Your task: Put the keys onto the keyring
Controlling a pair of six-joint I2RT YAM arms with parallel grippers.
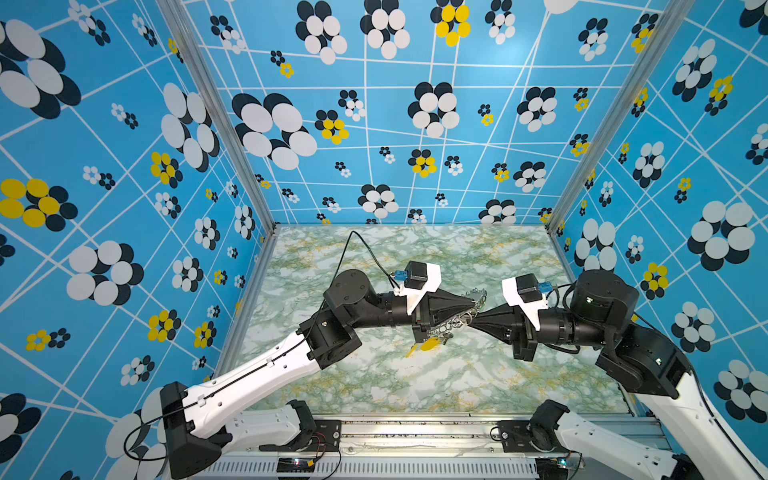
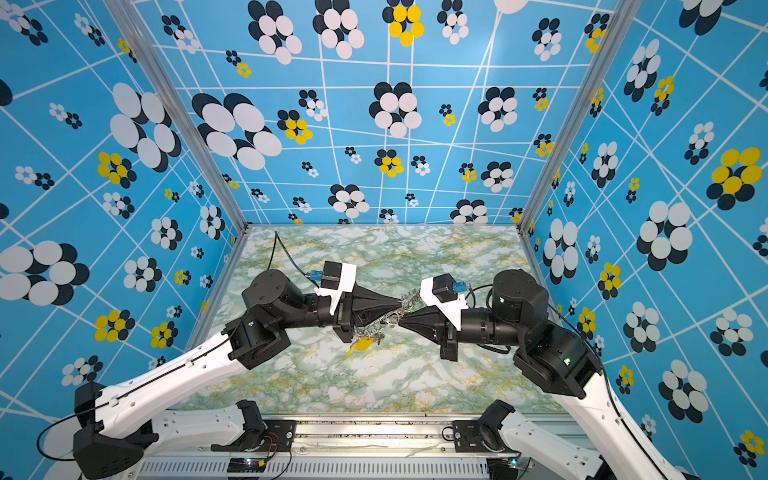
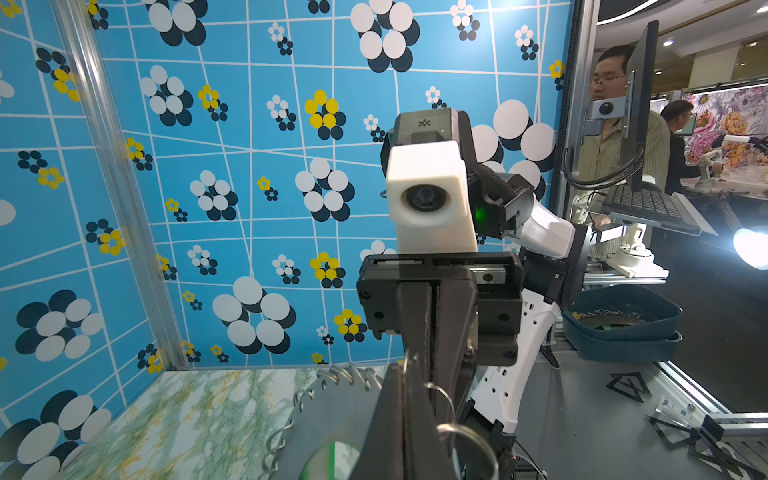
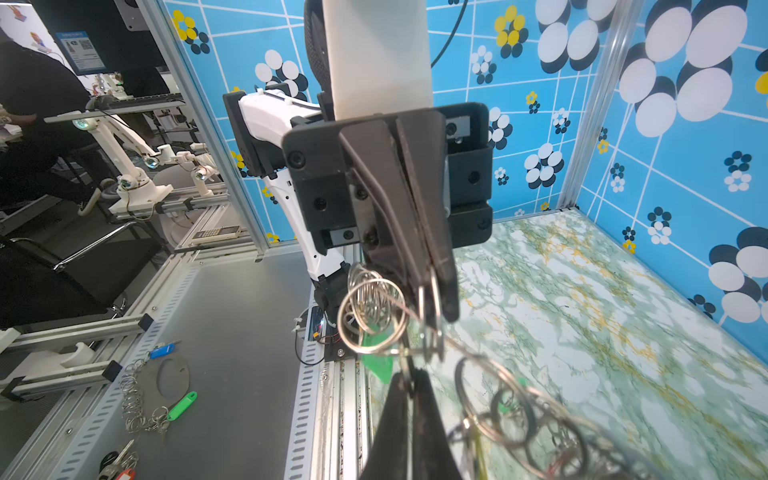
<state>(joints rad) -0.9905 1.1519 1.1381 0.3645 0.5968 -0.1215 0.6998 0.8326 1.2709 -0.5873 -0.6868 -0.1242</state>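
Note:
The keyring (image 1: 478, 296) (image 2: 409, 300), a grey metal disc rimmed with wire loops, hangs tilted above the marble table between both grippers. A yellow tag (image 1: 428, 344) (image 2: 361, 344) dangles from its low side. My left gripper (image 1: 473, 309) (image 2: 400, 310) (image 3: 402, 368) is shut on the keyring's rim, with the disc (image 3: 332, 411) beside its fingers. My right gripper (image 1: 474, 322) (image 2: 400, 322) (image 4: 409, 374) meets it tip to tip and is shut on a thin wire loop at the rim. Several loops (image 4: 515, 411) and a green tag (image 4: 378, 365) hang close by. The keys with the black tag are not visible on the table or in either gripper.
The marble table (image 1: 415, 386) is walled in blue on three sides. Outside the cell a dark blue bin (image 3: 623, 328) holds another ring disc. A spare ring with blue and green tags (image 4: 158, 386) and a bunch of tagged keys (image 4: 116, 461) lie on the grey floor.

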